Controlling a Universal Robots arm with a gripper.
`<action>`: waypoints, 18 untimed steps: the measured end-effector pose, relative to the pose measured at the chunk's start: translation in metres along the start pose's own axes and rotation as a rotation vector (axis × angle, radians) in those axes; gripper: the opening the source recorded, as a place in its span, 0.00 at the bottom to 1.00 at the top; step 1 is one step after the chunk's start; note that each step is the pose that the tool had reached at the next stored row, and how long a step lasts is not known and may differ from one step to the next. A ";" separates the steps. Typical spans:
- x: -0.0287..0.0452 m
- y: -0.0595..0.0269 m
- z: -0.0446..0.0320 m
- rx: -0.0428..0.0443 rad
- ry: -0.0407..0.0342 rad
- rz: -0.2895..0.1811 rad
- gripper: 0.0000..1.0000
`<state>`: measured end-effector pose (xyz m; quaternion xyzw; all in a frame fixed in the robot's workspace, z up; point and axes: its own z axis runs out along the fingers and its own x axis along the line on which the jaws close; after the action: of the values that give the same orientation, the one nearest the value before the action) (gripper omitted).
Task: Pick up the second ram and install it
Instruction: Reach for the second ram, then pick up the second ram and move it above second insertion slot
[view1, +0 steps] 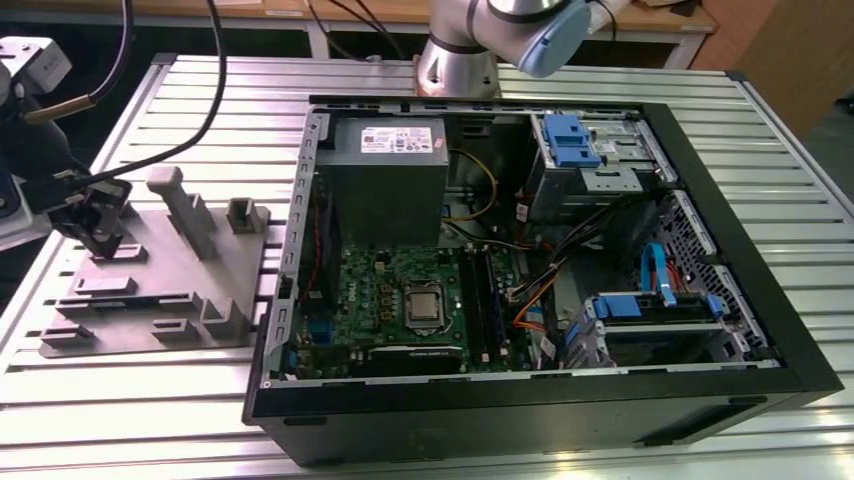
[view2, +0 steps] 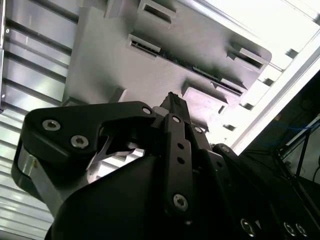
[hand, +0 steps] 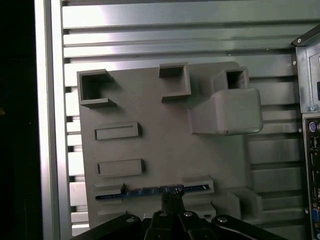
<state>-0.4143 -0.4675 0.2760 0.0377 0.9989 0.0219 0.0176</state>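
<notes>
Black robot hand (view1: 104, 240): at the exterior view's left, over the grey slotted holder plate (view1: 167, 295); it is fully shut.
Thin dark second ram (hand: 150, 191): on edge in that plate's slot, just beside the hand.

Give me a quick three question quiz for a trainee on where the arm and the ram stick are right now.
1. True or false: the second ram is already seated in the green circuit board.
2. Multiple choice: the gripper is over A) the power-supply box, B) the grey fixture plate, C) a blue drive bay.
3. Fill in: in the exterior view, the fixture plate lies on the exterior view's ___ of the computer case.

Key: 1 false, the second ram lies in a slot of the grey fixture plate, away from the green circuit board. 2 B. 3 left.
</notes>
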 end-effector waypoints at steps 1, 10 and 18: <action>0.0005 -0.0003 0.0010 0.0000 0.0001 0.000 0.10; 0.0008 -0.0005 0.0022 0.0001 0.0001 0.000 0.10; 0.0008 -0.0005 0.0028 -0.0001 -0.0001 0.000 0.10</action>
<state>-0.4150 -0.4679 0.2732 0.0376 0.9989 0.0220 0.0177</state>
